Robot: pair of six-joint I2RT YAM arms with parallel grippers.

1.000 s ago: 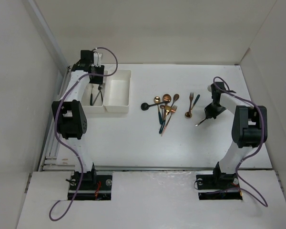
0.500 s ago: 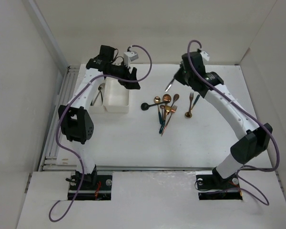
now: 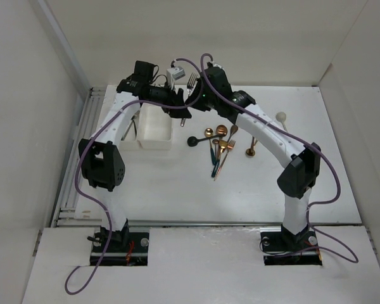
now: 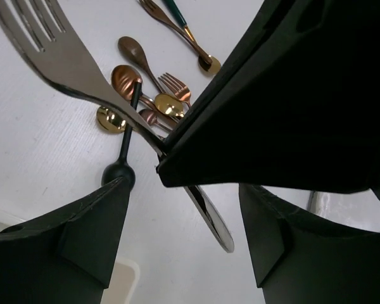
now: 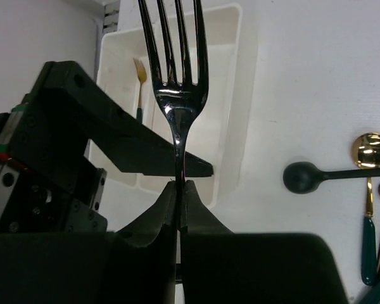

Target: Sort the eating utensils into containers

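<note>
The right gripper [image 5: 178,188] is clamped on the handle of a silver fork [image 5: 176,95], holding it in the air above the table, just right of the white trays [image 5: 246,76]. The left gripper [image 4: 183,190] has its fingers spread wide on either side of that fork (not touching it, as far as I can see). Most of the other forks and spoons [image 3: 218,144] lie clustered on the table [image 3: 177,190], to the right of the trays.

- Mirror-silver fork [image 5: 179,104]
- Plain white trays [image 5: 244,114], white tabletop [image 5: 316,76]
- Matte black spoon [image 5: 299,178]
- Bright gold-headed spoon [image 5: 371,151], teal handle
- Glossy copper spoon [image 4: 126,79]
</note>
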